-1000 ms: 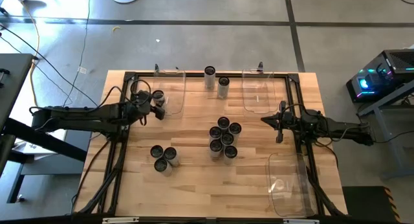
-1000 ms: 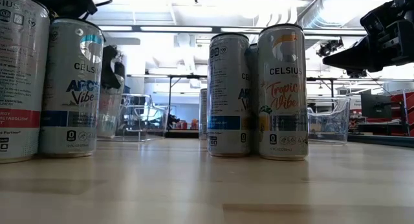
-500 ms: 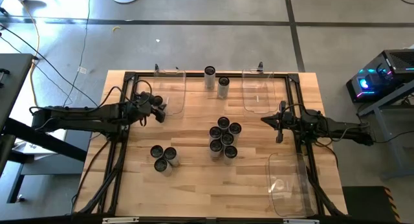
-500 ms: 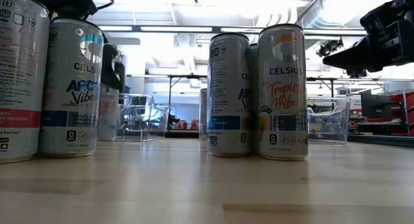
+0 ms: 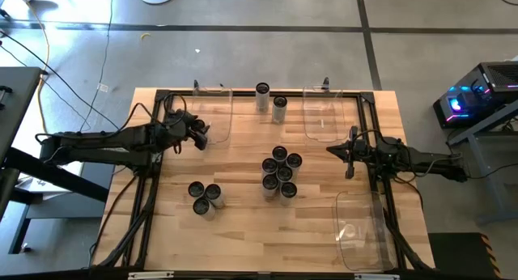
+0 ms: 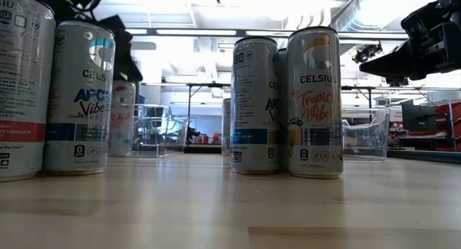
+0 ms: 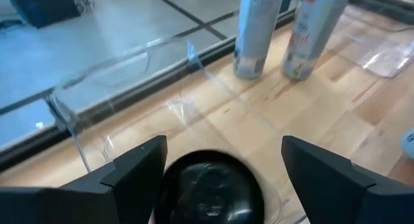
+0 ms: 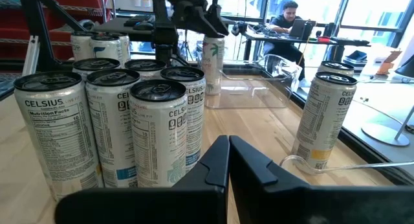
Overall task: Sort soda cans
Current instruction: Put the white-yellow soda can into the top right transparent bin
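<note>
We see the left gripper (image 5: 199, 134) at the tabletop's (image 5: 243, 223) 10 o'clock, fingers (image 7: 139, 162) apart above a can (image 7: 210, 188) in the clear bin (image 5: 218, 110). Right gripper (image 5: 333, 150) at 3 o'clock, fingers together. Six cans (image 5: 280, 173) cluster at centre.

Left gripper (image 5: 201, 134) now off can (image 7: 208, 190).

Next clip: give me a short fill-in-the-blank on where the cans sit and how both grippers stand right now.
1. The left gripper hovers with its fingers ___ above a can standing in the clear bin.
2. The right gripper waits with its fingers ___.
3. At the table's far edge, between two bins, stand ___ cans.
4. In the low view, one can reads "Tropical ___".

Missing words: open; shut; two; Vibe
</note>
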### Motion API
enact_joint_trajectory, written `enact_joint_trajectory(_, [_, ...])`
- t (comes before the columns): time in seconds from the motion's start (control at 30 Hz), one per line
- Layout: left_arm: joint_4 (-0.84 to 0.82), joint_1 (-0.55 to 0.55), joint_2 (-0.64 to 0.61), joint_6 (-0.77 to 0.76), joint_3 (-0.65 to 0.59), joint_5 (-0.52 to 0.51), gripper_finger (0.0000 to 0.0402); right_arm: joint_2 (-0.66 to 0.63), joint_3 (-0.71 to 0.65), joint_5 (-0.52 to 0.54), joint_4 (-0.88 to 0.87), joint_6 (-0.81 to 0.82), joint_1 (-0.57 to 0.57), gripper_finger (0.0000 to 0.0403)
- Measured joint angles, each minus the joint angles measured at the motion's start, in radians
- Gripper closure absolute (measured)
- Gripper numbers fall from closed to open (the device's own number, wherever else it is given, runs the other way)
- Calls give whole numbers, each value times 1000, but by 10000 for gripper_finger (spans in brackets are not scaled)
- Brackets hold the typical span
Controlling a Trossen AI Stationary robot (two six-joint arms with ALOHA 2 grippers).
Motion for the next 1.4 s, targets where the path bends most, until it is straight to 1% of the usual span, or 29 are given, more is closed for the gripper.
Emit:
enact_joint_trajectory(0.1, [-16,0,0,32,44,1,103,0,0,0,0,0,0,398])
enact_joint_trajectory(0.27, [-24,-1,0,40,113,-1,103,0,0,0,0,0,0,398])
enact_joint_trajectory(0.37, [-9,-24,0,95,134,15,103,0,0,0,0,0,0,398])
enact_joint_trajectory(0.43, [36,-51,0,149,133,18,103,0,0,0,0,0,0,398])
enact_joint_trajectory(0.57, [287,-102,0,270,85,21,103,0,0,0,0,0,0,398])
enact_joint_trajectory(0.7, [586,-146,1,401,-12,26,103,0,0,0,0,0,0,398])
enact_joint_trajectory(0.77, [708,-159,1,430,-56,29,103,0,0,0,0,0,0,398])
enact_joint_trajectory(0.87, [795,-168,1,410,-91,41,103,0,0,0,0,0,0,398])
enact_joint_trajectory(0.97, [822,-171,1,376,-109,44,103,0,0,0,0,0,0,398])
enact_joint_trajectory(1.03, [808,-171,2,370,-110,44,103,0,0,1,1,-14,0,398])
enact_joint_trajectory(1.13, [802,-171,2,369,-111,44,103,0,0,1,6,-124,0,398])
enact_joint_trajectory(1.2, [802,-171,2,369,-111,44,103,0,0,1,3,-164,0,398])
enact_joint_trajectory(1.4, [802,-171,2,369,-111,44,103,0,0,1,28,-158,0,398])
